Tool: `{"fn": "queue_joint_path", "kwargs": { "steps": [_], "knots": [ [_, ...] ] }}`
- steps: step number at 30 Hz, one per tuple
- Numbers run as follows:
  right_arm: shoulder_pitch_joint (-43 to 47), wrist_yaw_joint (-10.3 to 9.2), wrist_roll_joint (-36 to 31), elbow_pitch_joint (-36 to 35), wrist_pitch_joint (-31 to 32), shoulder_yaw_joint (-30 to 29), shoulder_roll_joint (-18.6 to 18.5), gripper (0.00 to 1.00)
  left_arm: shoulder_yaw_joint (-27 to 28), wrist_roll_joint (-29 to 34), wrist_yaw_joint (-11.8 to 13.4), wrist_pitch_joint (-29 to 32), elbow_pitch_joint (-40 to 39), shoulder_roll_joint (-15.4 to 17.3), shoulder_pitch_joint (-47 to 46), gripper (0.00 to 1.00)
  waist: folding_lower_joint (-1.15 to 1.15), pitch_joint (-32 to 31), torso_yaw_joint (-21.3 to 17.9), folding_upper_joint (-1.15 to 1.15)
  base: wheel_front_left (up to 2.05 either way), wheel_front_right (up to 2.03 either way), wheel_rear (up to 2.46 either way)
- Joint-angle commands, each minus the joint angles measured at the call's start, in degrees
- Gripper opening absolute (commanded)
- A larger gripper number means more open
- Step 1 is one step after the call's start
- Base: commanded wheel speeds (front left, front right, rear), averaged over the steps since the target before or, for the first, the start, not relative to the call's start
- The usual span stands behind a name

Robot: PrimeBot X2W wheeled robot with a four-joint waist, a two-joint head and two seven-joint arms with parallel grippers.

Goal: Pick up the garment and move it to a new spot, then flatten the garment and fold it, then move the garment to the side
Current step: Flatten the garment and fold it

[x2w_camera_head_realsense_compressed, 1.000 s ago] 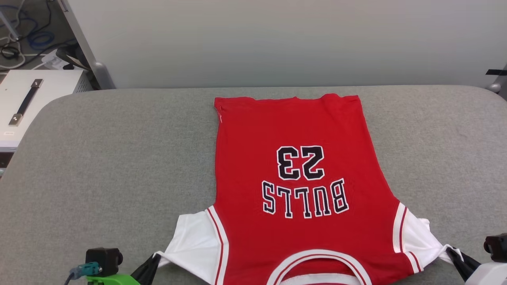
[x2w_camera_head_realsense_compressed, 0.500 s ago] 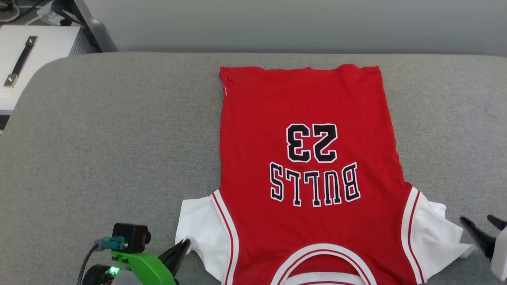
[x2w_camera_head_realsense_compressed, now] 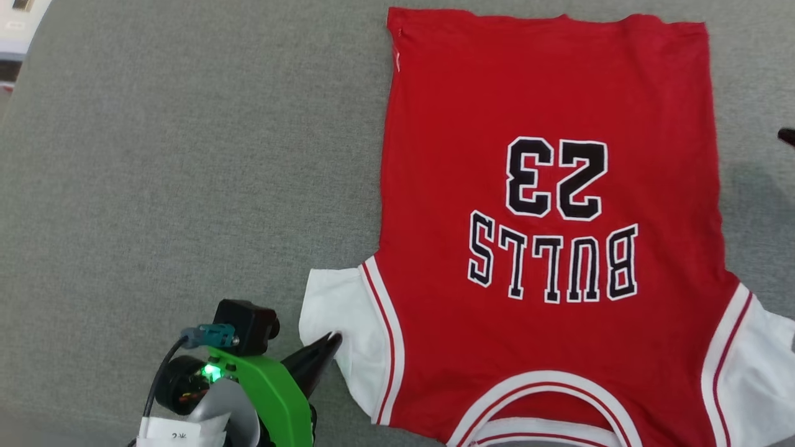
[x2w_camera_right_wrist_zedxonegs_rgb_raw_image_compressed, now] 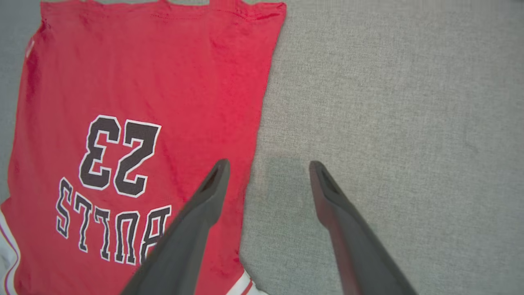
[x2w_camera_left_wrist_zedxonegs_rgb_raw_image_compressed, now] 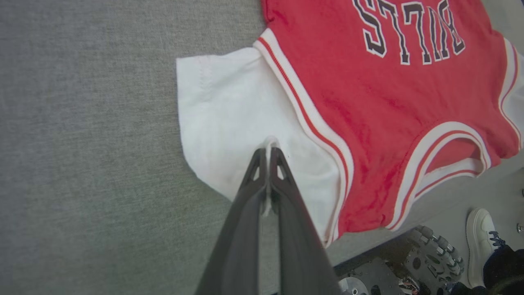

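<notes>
In the head view the garment [x2w_camera_head_realsense_compressed: 546, 93] is cut off at the bottom and right borders, so its collar and the sleeve on the robot's right are seen only in part. Of the right gripper [x2w_camera_right_wrist_zedxonegs_rgb_raw_image_compressed: 268, 166] that view gives just one dark tip at the right border. The right wrist view shows more: the two fingers stand wide apart and empty at the garment's side edge, one before red cloth, one before the grey worktop [x2w_camera_right_wrist_zedxonegs_rgb_raw_image_compressed: 389, 102]. The left wrist view shows the left gripper [x2w_camera_left_wrist_zedxonegs_rgb_raw_image_compressed: 268, 152] clenched on a small pinch of the white sleeve [x2w_camera_left_wrist_zedxonegs_rgb_raw_image_compressed: 221, 102]. The garment lies flat, print up, with the collar at the worktop's near edge. Beyond this edge are a white shoe [x2w_camera_left_wrist_zedxonegs_rgb_raw_image_compressed: 481, 233] and a wheel [x2w_camera_left_wrist_zedxonegs_rgb_raw_image_compressed: 434, 254].
</notes>
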Motion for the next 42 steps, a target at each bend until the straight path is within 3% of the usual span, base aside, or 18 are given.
{"fn": "queue_joint_path", "kwargs": {
  "steps": [1, 13, 22, 29, 30, 31, 32, 33, 42],
  "knots": [
    [-3.50, -0.03, -1.67, 1.76, 1.50, -0.31, 0.69, 1.00, -0.17, 0.86, -0.01, 0.06, -0.26, -0.55, -1.51, 0.00, 0.00, 7.28, 6.13, 0.00, 0.00, 0.00, 0.00],
    [-23.61, -0.03, -12.78, 15.73, 3.87, -1.89, 2.11, 1.00, -1.71, 1.87, -1.26, -1.31, -2.17, -4.04, -4.61, 0.00, 0.00, 15.03, 11.95, 0.00, 0.00, 0.00, 0.00],
    [-28.22, -0.03, -16.90, 21.26, 1.88, -2.84, 1.90, 1.00, -1.32, 2.17, -2.18, -3.01, -2.15, -4.78, -6.02, 0.00, 0.00, 17.02, 14.64, 0.00, 0.00, 0.00, 0.00],
    [-26.78, -0.03, -18.26, 23.85, 2.37, -2.05, 1.59, 1.00, -1.21, 1.92, -2.78, -4.66, -1.19, -5.73, -6.23, 0.00, 0.00, 17.10, 15.22, 0.00, 0.00, 0.00, 0.00],
    [-26.47, -0.03, -18.20, 23.98, 2.55, -1.96, 1.66, 0.70, -1.23, 1.87, -2.83, -4.71, -1.02, -5.74, -6.20, 0.00, 0.00, 17.05, 15.20, 0.00, 0.00, 0.00, 0.00],
    [-26.06, -0.03, -18.12, 23.97, 2.69, -1.62, 1.61, 0.33, -1.26, 1.84, -2.88, -4.73, -0.83, -5.73, -6.19, 0.00, 0.00, 16.97, 15.18, 0.00, 0.00, 0.00, 0.00],
    [-25.78, -0.03, -18.06, 23.93, 2.64, -1.44, 1.50, 0.08, -1.27, 1.82, -2.90, -4.75, -0.69, -5.72, -6.20, 0.00, 0.00, 16.87, 15.16, 0.00, 0.00, 0.00, 0.00],
    [-25.38, -0.03, -18.00, 23.90, 2.49, -1.22, 1.32, 0.00, -1.27, 1.76, -2.93, -4.77, -0.52, -5.74, -6.22, 0.00, 0.00, 16.69, 15.12, 0.00, 0.00, 0.00, 0.00],
    [-22.54, -0.03, -17.12, 24.00, -0.11, -0.14, 0.18, 0.00, -1.07, 1.57, -2.78, -4.80, 0.10, -5.42, -6.31, 0.00, 0.00, 14.13, 13.62, 0.00, 0.00, 0.00, 0.00]
  ]
}}
